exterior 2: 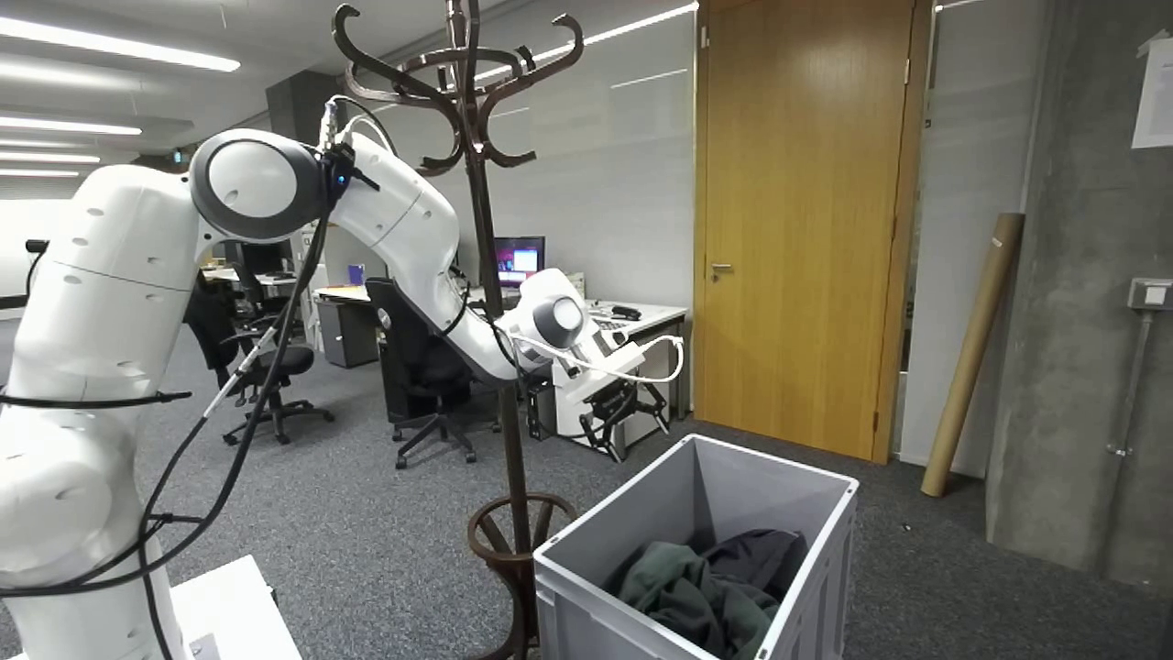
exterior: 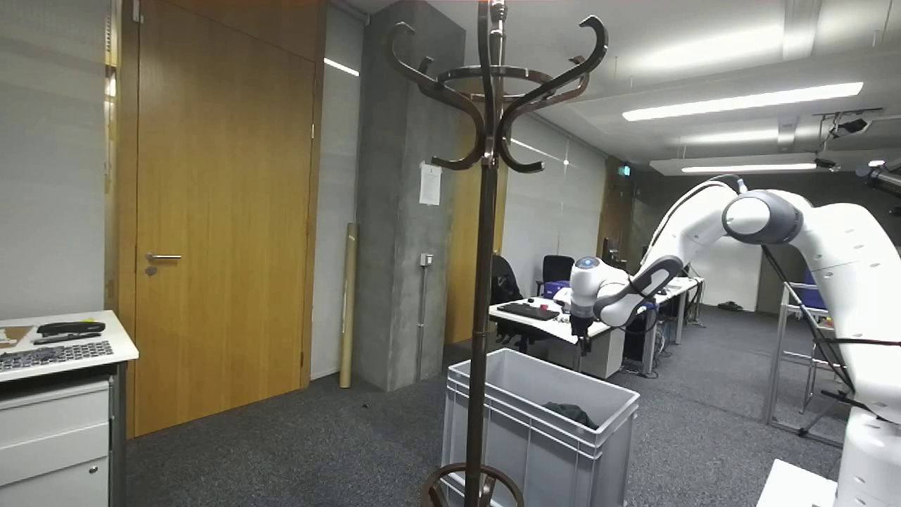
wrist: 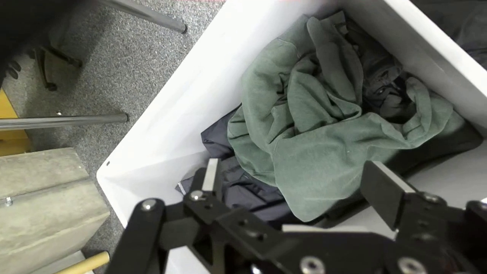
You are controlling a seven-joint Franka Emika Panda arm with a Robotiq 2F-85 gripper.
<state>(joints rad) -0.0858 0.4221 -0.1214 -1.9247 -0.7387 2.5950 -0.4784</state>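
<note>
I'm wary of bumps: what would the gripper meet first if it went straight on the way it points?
Most likely the green garment in the gray bin: it shows ahead of the open gripper in the wrist view, though depth is unclear.

Bin (exterior 2: 761,490) open above, coat stand (exterior 2: 511,440) alongside

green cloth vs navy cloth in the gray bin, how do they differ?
Color: the green cloth is muted green; the navy cloth is darker, blue-gray.
Layering: the green cloth lies over part of the navy cloth.
Visible area: in the wrist view, the green cloth shows far more surface than the navy cloth.
Shared: both lie crumpled inside the gray bin.
</note>
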